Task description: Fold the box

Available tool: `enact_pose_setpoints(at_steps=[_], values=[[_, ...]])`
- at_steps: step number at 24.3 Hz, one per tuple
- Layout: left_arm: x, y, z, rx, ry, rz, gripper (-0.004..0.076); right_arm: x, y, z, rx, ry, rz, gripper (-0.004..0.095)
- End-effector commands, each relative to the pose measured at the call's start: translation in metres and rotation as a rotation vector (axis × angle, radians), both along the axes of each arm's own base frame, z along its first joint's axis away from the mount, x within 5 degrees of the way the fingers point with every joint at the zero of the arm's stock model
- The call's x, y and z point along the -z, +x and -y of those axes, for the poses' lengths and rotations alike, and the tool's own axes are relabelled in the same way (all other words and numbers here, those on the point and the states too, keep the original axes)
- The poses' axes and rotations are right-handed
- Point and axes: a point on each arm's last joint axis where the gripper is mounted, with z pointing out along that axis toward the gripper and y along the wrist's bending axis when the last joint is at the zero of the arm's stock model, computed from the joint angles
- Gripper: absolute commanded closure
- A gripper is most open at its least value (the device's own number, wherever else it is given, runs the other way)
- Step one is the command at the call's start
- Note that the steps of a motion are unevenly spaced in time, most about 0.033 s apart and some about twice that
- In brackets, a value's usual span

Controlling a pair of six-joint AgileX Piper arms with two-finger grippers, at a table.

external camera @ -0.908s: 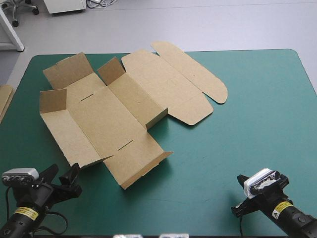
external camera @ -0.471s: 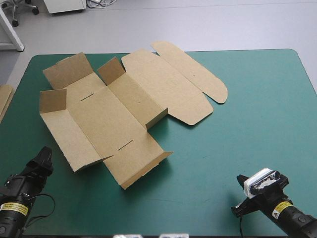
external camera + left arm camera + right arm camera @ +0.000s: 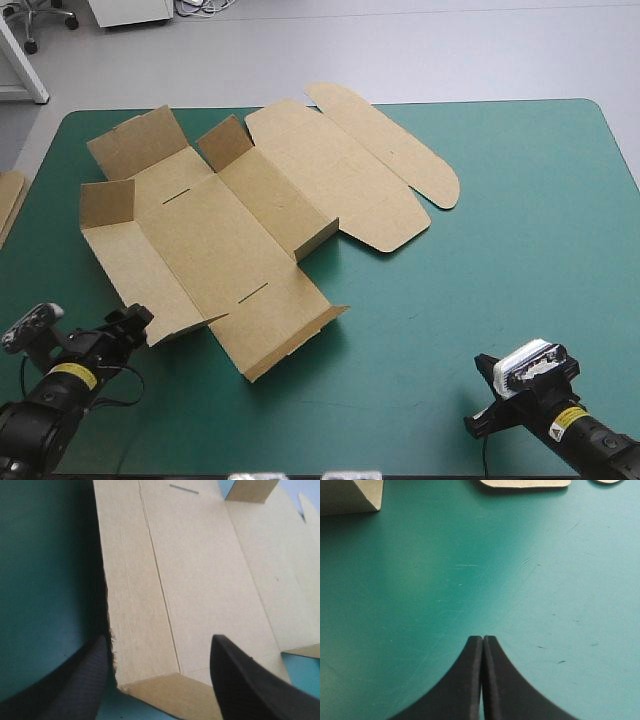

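Observation:
The brown box [image 3: 240, 215] lies as a mostly flat cut sheet on the left half of the teal-green cover, with a few small flaps raised and the rounded lid [image 3: 385, 145] flat toward the far side. My left gripper [image 3: 137, 320] sits at the sheet's near-left corner. In the left wrist view my left gripper [image 3: 160, 641] is open, and the corner of the box's long side panel [image 3: 145, 630] lies between the fingers, untouched. My right gripper [image 3: 492, 375] rests near the front right, far from the box. Its tip [image 3: 482, 639] is shut over bare cover, with a box corner [image 3: 350, 495] ahead.
An edge of more brown board [image 3: 8, 200] shows at the table's left edge. The teal-green cover [image 3: 520, 250] to the right of the box is open room. The table's front edge runs just behind both grippers.
My left arm has turned and swung from the front-left corner toward the box, and its open fingers now flank the near-left panel corner. The right arm and the box have not moved.

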Motion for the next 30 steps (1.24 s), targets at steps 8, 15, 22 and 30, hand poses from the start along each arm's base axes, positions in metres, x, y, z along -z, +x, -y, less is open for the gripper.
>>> enact_pose_setpoints(at_steps=[8, 15, 22, 30], values=[[0.017, 0.047, 0.002, -0.034, 0.017, -0.112, 0.0292, -0.014, 0.004, -0.003, 0.01, 0.086, 0.05, 0.0928], [0.019, 0.054, -0.006, -0.026, 0.024, -0.096, 0.0292, -0.019, 0.004, -0.004, 0.006, 0.085, 0.05, 0.0927], [0.051, 0.087, 0.004, 0.048, -0.019, -0.196, 0.0293, -0.018, 0.003, -0.004, 0.004, 0.08, 0.038, 0.0928], [0.067, 0.107, 0.006, 0.054, -0.025, -0.17, 0.0294, -0.016, 0.003, -0.004, -0.002, 0.067, 0.028, 0.0927]])
